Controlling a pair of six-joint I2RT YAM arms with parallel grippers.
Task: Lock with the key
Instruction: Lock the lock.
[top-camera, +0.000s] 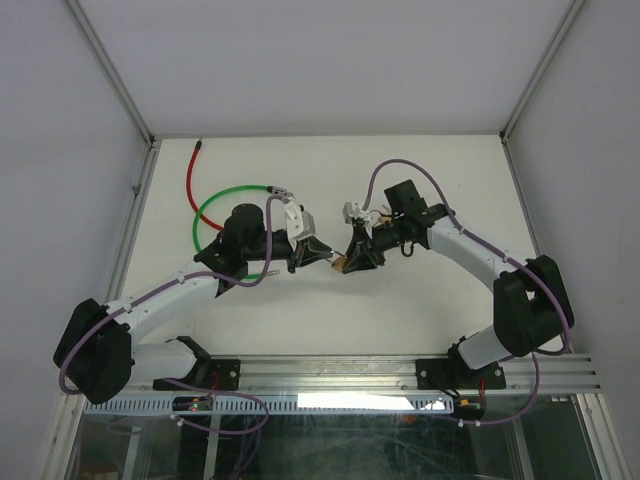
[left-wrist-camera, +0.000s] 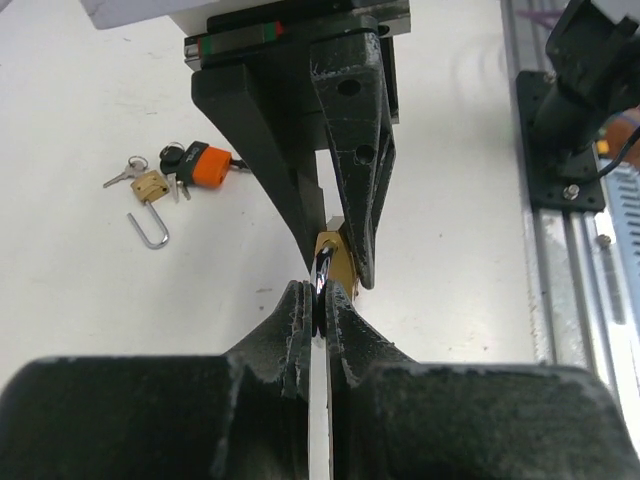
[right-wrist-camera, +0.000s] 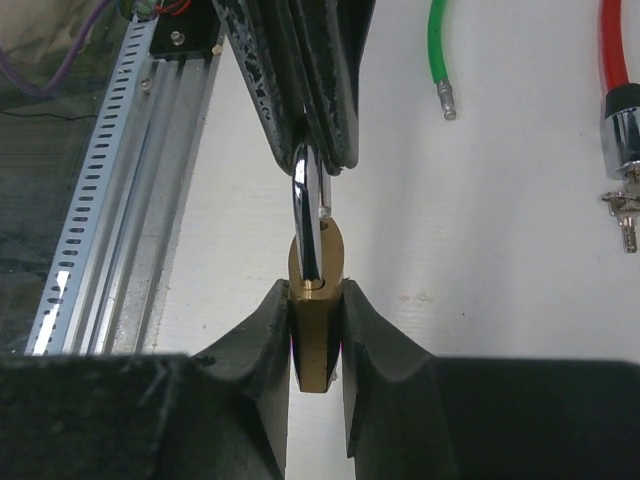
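Note:
A brass padlock (right-wrist-camera: 316, 340) hangs between both grippers above the table's middle (top-camera: 340, 263). My right gripper (right-wrist-camera: 316, 296) is shut on the flat sides of its body. My left gripper (left-wrist-camera: 322, 295) is shut on the top of its chrome shackle (right-wrist-camera: 308, 205), facing the right gripper's fingers (left-wrist-camera: 350, 150). I see no key in this padlock. A silver key (left-wrist-camera: 122, 176) lies on the table at the far left of the left wrist view, beside a second small brass padlock (left-wrist-camera: 150, 185).
The second padlock has its shackle swung open, and an orange fob (left-wrist-camera: 212, 165) lies beside it. A green cable (top-camera: 215, 205) and a red cable (top-camera: 192, 180) curl at the back left. A chrome cable lock (right-wrist-camera: 622, 140) carries more keys. An aluminium rail (top-camera: 330, 375) runs along the near edge.

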